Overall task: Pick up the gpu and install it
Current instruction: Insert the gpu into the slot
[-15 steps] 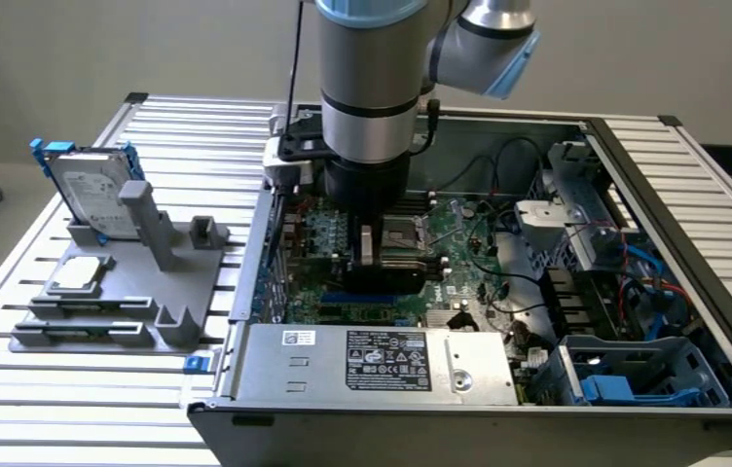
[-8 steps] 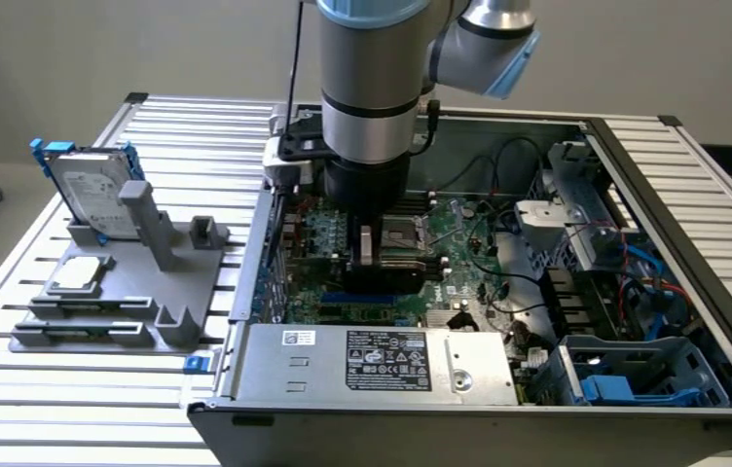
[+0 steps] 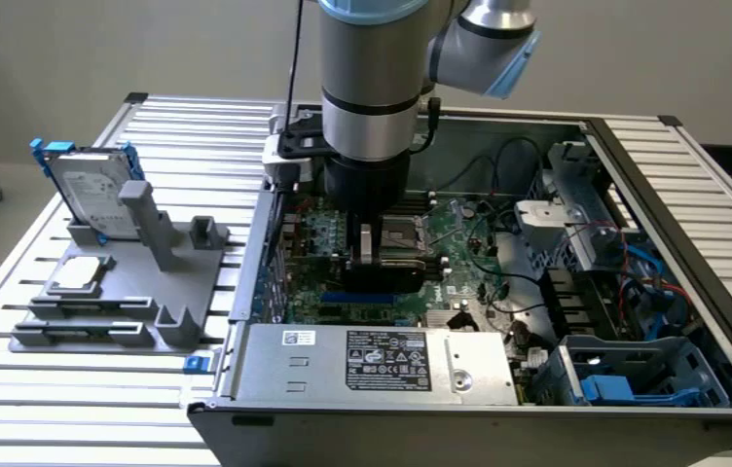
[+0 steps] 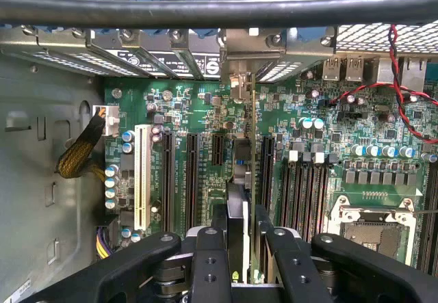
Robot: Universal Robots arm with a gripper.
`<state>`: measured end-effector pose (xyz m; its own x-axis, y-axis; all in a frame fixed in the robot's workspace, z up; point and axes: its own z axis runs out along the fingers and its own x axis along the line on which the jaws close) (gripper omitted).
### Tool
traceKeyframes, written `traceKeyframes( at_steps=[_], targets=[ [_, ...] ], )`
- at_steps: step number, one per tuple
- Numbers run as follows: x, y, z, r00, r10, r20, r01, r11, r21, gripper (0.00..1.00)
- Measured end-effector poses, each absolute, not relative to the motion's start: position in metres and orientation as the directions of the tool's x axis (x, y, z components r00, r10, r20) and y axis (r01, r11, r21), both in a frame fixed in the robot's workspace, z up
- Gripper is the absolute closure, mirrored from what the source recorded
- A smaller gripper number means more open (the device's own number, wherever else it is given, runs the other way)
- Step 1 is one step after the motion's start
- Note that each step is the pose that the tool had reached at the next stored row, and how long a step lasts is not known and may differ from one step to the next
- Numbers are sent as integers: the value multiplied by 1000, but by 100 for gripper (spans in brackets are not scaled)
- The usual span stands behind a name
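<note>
So the gripper [image 4: 245, 265] is clamped on the gpu [image 4: 238, 207], one black finger [image 4: 209, 262] on each flat face and the card pinched on edge between them. The jaws sit part-way closed, not squeezed right down, because the card fills the gap.

Handling-wise, I'd guess this thing is light and stiff but fussy. It's a bare circuit board on one side and a cooler on the other, so it won't flex much, and side loads could hurt the connector edge. Gripping both faces near the upper edge, like it's doing here, looks like the sane place to hold it. That keeps the contact edge and the silver bracket [image 4: 237, 84] free.

The card hangs straight below the gripper, standing upright over the motherboard [image 4: 191, 111] and lined up with the long black expansion slots [image 4: 194, 173]. Its bracket end reaches toward the motherboard's rear edge, where the slot covers are. I can't tell if it's actually seated or just hovering above the slot.

The CPU socket [image 4: 373, 224] sits further across the motherboard from the card. The power supply [image 3: 385, 360] is beside the motherboard's front edge, and the hard drive [image 3: 87, 190] is well off the motherboard, outside the case on a grey stand.
</note>
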<state>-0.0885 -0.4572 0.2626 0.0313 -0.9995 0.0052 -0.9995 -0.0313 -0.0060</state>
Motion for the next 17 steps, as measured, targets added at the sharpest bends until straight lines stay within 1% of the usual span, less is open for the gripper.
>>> traceKeyframes(
  at_steps=[17],
  targets=[
    [-89,-459,259,29,-1000,5,-1000,-29,7,73]
  ],
)
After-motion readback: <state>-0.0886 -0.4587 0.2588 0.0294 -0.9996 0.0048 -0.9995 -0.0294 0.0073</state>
